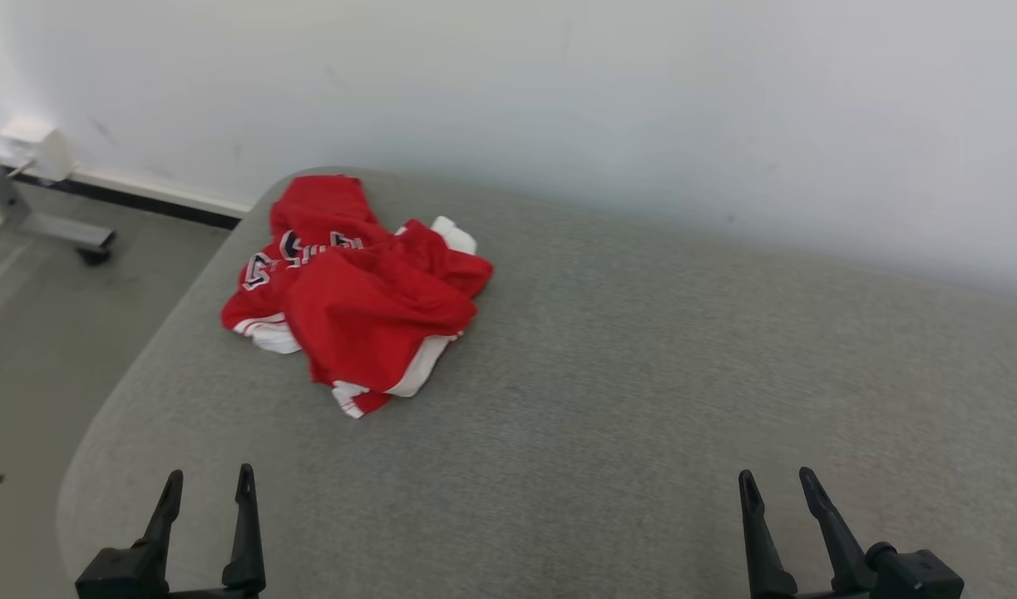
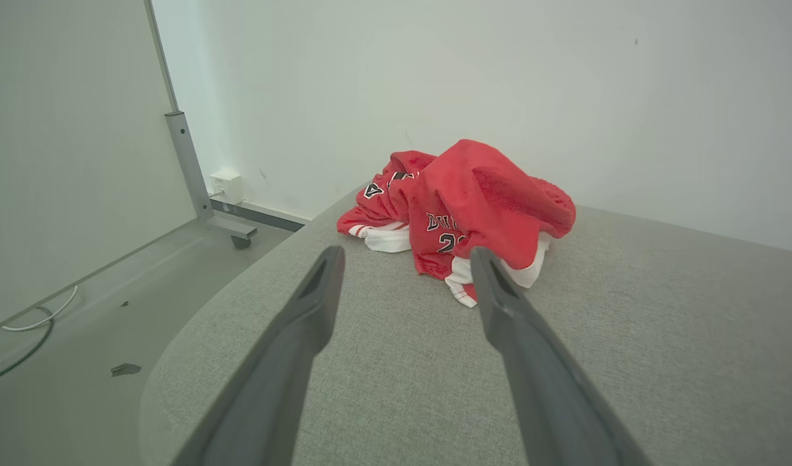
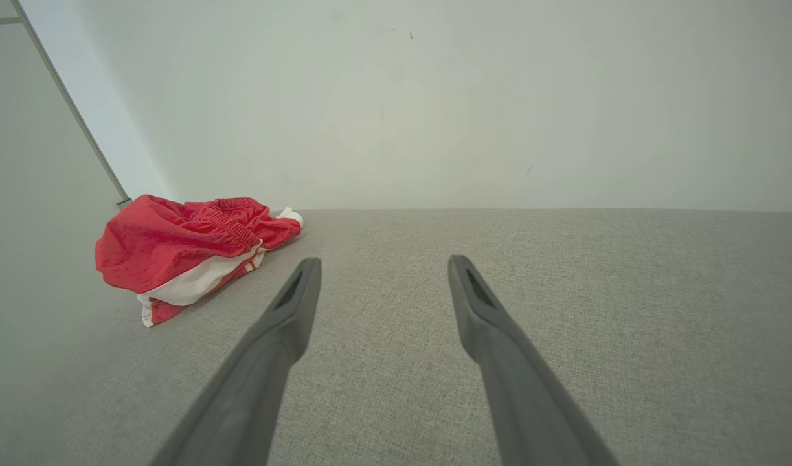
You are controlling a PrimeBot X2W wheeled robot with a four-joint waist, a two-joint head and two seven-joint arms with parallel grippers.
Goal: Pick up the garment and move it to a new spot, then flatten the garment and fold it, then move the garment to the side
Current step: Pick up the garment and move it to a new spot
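Note:
The garment [image 1: 354, 287] is a crumpled red piece of sportswear with white trim and dark lettering, heaped at the far left of the grey upholstered surface [image 1: 641, 374]. My left gripper [image 1: 209, 482] stands open at the near left, well short of the heap, nothing between its fingers. In the left wrist view the garment [image 2: 463, 204] lies just beyond the open left gripper [image 2: 405, 255]. My right gripper [image 1: 778, 481] is open at the near right, far from the cloth. The right wrist view has the garment [image 3: 182, 249] off to the left of the open right gripper [image 3: 379, 265].
A white wall [image 1: 599, 100] runs behind the surface. To the left is grey floor [image 1: 34, 333] with a metal stand foot on a castor [image 1: 67, 233] and a wall socket [image 1: 38, 146]. The surface's rounded left edge [image 1: 101, 416] drops to the floor. A cable [image 2: 26, 336] lies on the floor.

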